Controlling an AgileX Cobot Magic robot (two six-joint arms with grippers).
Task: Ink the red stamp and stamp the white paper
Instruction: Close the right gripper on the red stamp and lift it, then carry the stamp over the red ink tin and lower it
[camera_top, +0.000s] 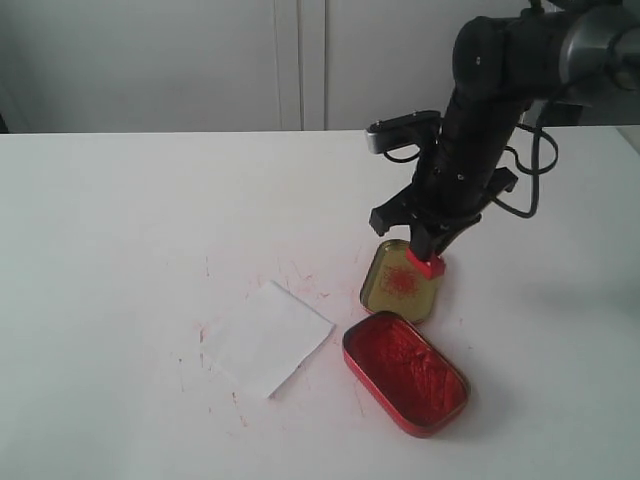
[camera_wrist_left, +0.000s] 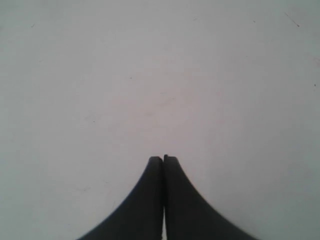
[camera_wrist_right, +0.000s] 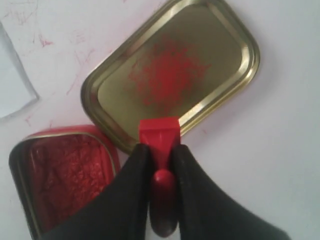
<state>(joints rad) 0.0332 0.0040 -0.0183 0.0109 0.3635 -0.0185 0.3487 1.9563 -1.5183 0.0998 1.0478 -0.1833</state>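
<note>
My right gripper (camera_top: 428, 250) (camera_wrist_right: 160, 147) is shut on the red stamp (camera_top: 426, 264) (camera_wrist_right: 159, 135), holding it by its handle above the right rim of the gold lid (camera_top: 399, 280) (camera_wrist_right: 175, 75). The open red ink tin (camera_top: 406, 372) (camera_wrist_right: 62, 175) lies in front of the lid. The white paper (camera_top: 268, 337) (camera_wrist_right: 12, 80) lies flat to the left of the tin; no imprint shows on it. My left gripper (camera_wrist_left: 163, 159) is shut with nothing in it, over bare table, and it does not appear in the exterior view.
Red ink smears (camera_top: 300, 275) mark the white table (camera_top: 120, 220) around the paper. The inside of the gold lid carries a red ink blotch (camera_wrist_right: 167, 75). White cabinet doors stand behind the table's far edge.
</note>
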